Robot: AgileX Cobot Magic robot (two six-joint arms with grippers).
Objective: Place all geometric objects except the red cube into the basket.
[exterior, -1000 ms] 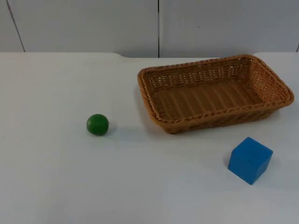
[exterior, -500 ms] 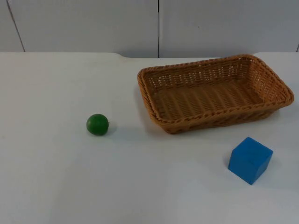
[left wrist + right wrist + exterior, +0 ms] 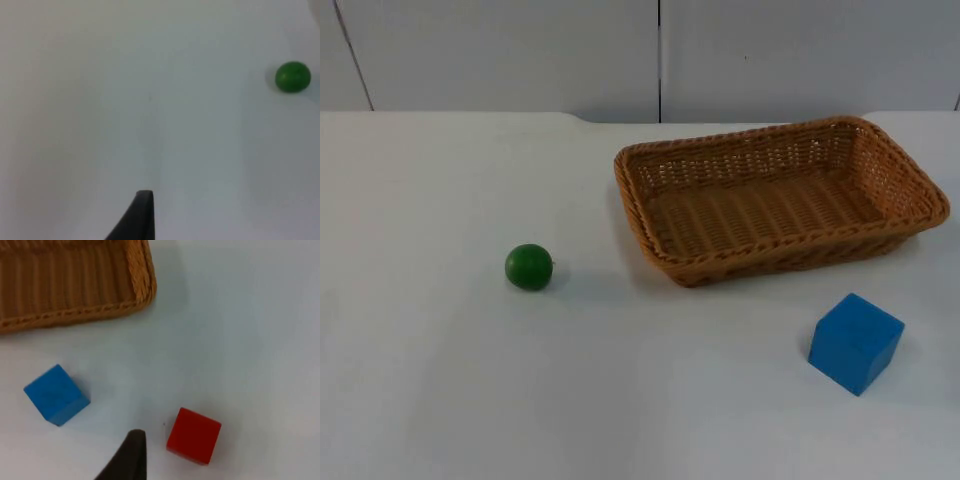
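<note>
While nothing had yet been put into the woven brown wicker basket (image 3: 780, 200), two pieces waited on the white counter (image 3: 440, 380): a small green ball (image 3: 529, 267) well apart from the basket on its left, and a blue cube (image 3: 855, 342) near the basket's front right corner. The left wrist view caught the green ball (image 3: 293, 76) lying off to one side of the left end effector (image 3: 142, 215), whose one visible fingertip hung over bare counter. The right wrist view showed the right end effector (image 3: 131, 455) above the counter between the blue cube (image 3: 56, 394) and a red cube (image 3: 194, 435), with the basket's corner (image 3: 142, 282) beyond. Whether either end effector was spread or pressed together could not be told, since only one fingertip of each showed.

The main risk probably lay on the right: the red cube sat just beside that fingertip, so a careless descent could seize or knock the piece that must stay out. The ball could roll if nudged off-centre, and a blue cube gripped across its corners might twist free.
</note>
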